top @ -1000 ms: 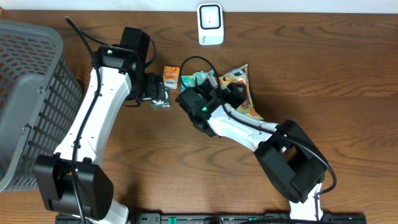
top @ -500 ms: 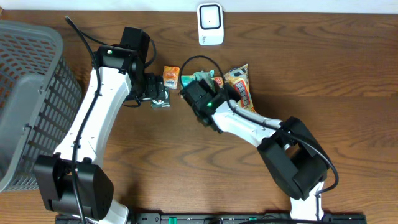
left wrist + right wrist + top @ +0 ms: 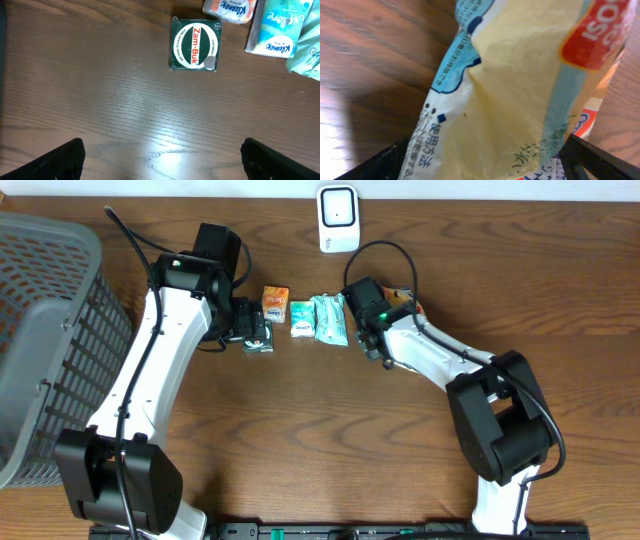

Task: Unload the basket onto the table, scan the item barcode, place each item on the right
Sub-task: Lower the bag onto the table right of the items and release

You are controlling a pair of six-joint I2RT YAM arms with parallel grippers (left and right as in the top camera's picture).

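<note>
Near the middle of the table (image 3: 330,450), I am watching: right gripper (image 3: 485,162) straddling yellow packet (image 3: 520,90), whether gripping I cannot tell; left gripper (image 3: 165,160) hanging wide beside Zam-Buk box (image 3: 194,44).

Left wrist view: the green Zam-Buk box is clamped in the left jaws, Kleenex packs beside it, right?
No. The green Zam-Buk box is not clamped: it lies free on the table, ahead of the left gripper, whose jaws stand open. Kleenex packs do lie beside it. The left wrist view shows this.
</note>
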